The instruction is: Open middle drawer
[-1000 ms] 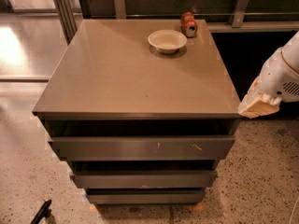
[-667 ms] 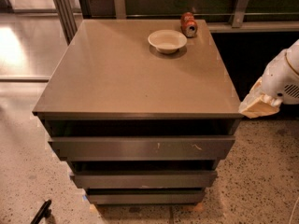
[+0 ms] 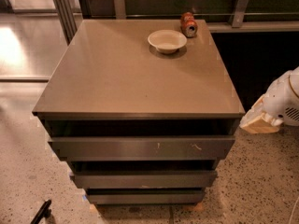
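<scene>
The grey-brown cabinet (image 3: 135,73) has three flat drawer fronts, each pulled out a little. The middle drawer (image 3: 142,178) is plain and sits under the widest top front (image 3: 140,148), which has pale scratch marks. The narrowest bottom front (image 3: 145,198) lies below it. My white arm (image 3: 282,104) with a tan pad shows at the right edge, beside the cabinet's right front corner. A slim black part at the bottom left looks like some other object (image 3: 41,212). It is low over the floor, left of and below the drawers, apart from them.
A cream bowl (image 3: 167,40) and a red can (image 3: 188,24) lying on its side sit at the back of the cabinet top. A wooden rail with metal posts (image 3: 119,3) runs behind. Speckled floor (image 3: 261,181) surrounds the cabinet.
</scene>
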`<action>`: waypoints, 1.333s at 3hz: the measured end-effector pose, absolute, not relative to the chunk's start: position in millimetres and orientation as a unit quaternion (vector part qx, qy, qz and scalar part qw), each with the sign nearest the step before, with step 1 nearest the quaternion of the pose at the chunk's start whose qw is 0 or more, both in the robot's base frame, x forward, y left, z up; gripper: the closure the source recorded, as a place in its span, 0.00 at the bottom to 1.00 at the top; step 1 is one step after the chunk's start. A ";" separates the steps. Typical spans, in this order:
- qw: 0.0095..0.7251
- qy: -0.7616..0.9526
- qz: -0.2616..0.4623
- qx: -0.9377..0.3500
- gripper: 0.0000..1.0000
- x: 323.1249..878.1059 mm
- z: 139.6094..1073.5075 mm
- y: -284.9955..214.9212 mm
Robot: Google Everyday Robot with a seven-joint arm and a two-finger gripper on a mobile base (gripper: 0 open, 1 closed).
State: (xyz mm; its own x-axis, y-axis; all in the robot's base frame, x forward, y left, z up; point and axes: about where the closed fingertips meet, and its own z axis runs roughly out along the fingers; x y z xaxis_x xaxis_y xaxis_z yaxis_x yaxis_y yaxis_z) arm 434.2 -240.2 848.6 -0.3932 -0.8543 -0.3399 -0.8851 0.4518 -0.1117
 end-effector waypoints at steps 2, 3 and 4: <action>0.155 0.839 0.071 -0.518 1.00 407.7 792.0 -241.1; 0.151 0.838 0.099 -0.514 1.00 401.0 772.2 -236.8; 0.143 0.837 0.127 -0.512 1.00 390.7 743.3 -229.4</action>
State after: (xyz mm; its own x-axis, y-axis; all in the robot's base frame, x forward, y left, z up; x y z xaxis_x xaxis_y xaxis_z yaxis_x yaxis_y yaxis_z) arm 390.7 -229.4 743.3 -0.4341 -0.8218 -0.3692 -0.8942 0.4429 0.0655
